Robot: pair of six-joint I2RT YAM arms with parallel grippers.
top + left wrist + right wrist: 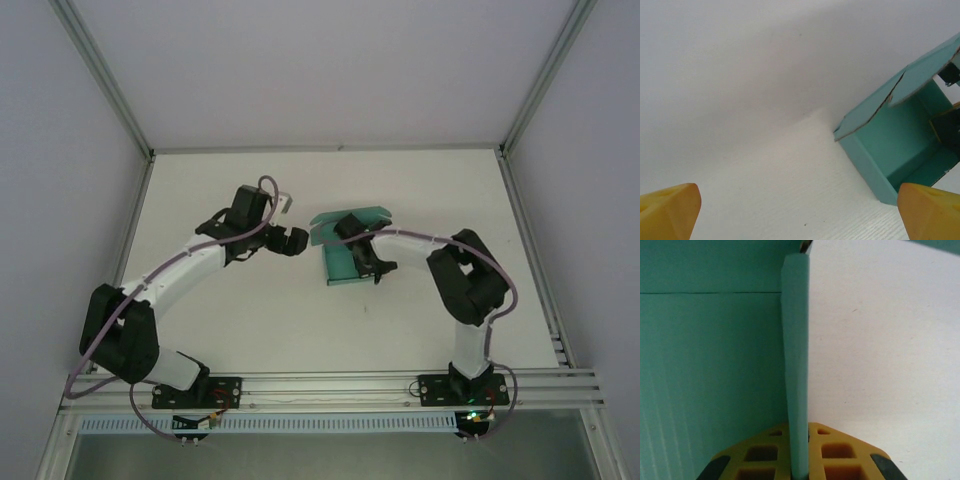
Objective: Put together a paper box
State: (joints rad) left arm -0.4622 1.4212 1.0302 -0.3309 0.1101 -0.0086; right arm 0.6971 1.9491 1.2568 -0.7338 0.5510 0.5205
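Two arms, one teal-green thin paper box (pixel 340 268), partly folded, at the middle of the white worktop (pixel 250 330).
Right end effector (pixel 800 455) is clamped on an upright side wall of the box, the wall's edge pinched between yellow pads; from above it covers the box's right side. Left end effector (pixel 297 241) sits just left of the box, not touching, fingers spread wide. Box opens toward the left wrist camera: teal floor and walls inside, a curved-edge flap raised above. Grey aluminium frame rails (pixel 330 385) ring the worktop.
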